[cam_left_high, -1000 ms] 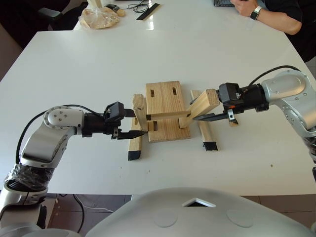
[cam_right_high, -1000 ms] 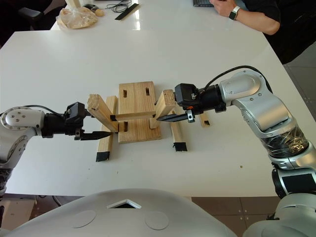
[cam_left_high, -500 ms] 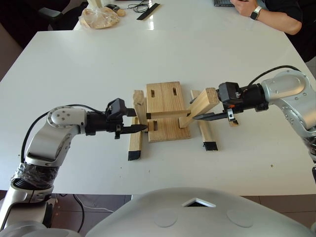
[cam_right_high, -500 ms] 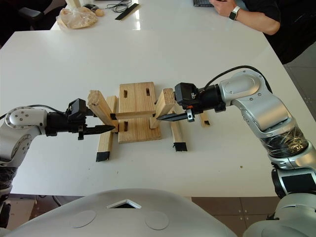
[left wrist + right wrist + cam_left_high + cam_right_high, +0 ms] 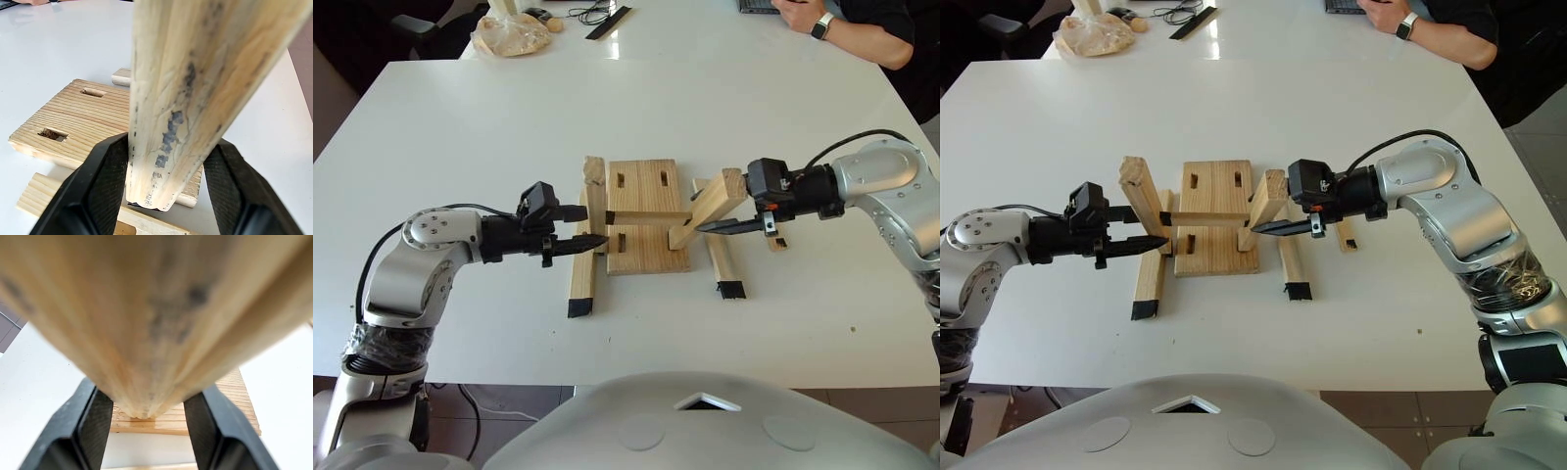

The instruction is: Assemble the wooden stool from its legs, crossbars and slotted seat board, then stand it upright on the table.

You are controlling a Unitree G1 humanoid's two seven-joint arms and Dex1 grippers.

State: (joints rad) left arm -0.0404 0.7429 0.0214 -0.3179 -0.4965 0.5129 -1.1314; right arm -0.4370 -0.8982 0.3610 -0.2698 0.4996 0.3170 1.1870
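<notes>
left pincer [image 5: 588,226] is clenching the left leg [image 5: 595,184], right pincer [image 5: 711,217] the right leg [image 5: 721,196]. a crossbar [image 5: 647,217] is linking both above the seat board [image 5: 647,251].

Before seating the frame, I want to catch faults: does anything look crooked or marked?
The right leg, held by the right gripper, slants clearly outward, while the left leg in the left gripper looks closer to straight, so the crossbar frame appears splayed. The left leg also bears dark smudges.
</notes>
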